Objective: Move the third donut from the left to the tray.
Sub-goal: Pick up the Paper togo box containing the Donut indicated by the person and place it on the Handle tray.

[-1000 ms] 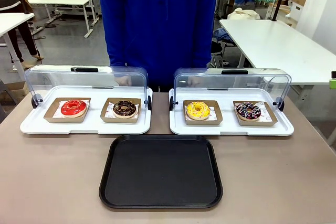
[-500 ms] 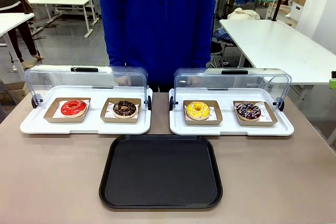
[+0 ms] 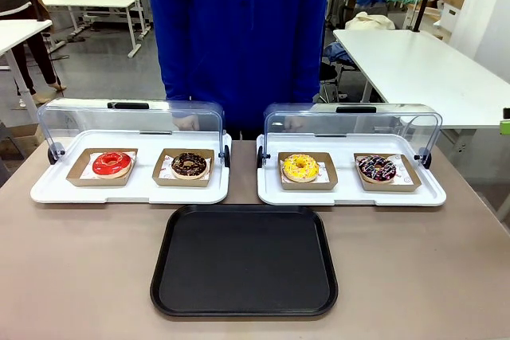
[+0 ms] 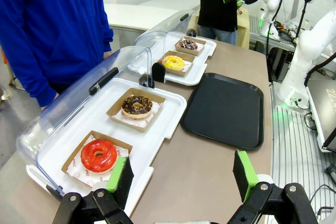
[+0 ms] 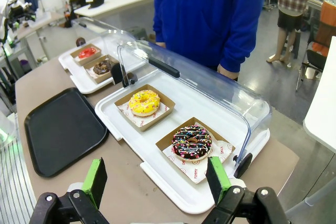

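right wrist view: gripper (image 5: 156, 176) spread wide

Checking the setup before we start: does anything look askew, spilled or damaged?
Nothing stands out. The yellow donut sits flat in its cardboard holder on the right display tray, whose clear lid is swung back, and the black tray lies square on the table.
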Controlling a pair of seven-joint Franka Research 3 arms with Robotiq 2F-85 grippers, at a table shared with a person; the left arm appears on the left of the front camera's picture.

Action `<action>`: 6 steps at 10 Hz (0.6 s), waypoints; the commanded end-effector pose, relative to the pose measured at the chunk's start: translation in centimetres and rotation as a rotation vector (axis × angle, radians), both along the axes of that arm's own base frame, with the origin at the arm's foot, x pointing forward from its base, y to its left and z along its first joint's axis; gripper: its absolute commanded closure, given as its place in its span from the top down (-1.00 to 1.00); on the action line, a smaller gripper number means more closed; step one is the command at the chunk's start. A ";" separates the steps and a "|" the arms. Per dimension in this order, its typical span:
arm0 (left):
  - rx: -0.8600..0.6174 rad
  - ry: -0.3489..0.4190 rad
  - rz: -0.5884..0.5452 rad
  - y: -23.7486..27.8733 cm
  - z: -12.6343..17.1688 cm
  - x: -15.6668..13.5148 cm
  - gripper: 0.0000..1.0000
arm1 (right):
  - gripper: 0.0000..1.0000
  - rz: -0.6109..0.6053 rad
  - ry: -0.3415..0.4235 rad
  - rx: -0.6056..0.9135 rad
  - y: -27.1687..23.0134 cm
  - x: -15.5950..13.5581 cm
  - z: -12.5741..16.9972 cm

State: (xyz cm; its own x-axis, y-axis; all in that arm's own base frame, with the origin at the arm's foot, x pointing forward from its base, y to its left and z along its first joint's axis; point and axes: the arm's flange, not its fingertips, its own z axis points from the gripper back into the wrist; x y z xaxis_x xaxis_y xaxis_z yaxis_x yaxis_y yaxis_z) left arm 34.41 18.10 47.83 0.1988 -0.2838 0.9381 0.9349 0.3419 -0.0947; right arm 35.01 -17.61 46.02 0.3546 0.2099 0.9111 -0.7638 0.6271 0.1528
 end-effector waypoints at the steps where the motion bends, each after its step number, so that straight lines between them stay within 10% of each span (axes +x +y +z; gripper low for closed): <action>1: -0.010 -0.015 -0.011 0.2 0.1 0.1 1.00 | 1.00 0.004 -0.040 0.012 -0.1 0.4 0.0; 6: -0.010 -0.015 -0.011 0.2 0.1 0.1 1.00 | 1.00 0.004 -0.040 0.012 -0.1 0.4 0.0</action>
State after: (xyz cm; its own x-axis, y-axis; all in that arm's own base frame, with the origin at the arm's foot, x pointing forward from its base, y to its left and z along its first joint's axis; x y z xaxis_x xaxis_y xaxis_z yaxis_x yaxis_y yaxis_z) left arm 34.41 18.10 47.83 0.1988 -0.2838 0.9381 0.9349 0.3419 -0.0947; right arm 35.02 -17.61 46.02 0.3547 0.2099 0.9111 -0.7639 0.6270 0.1529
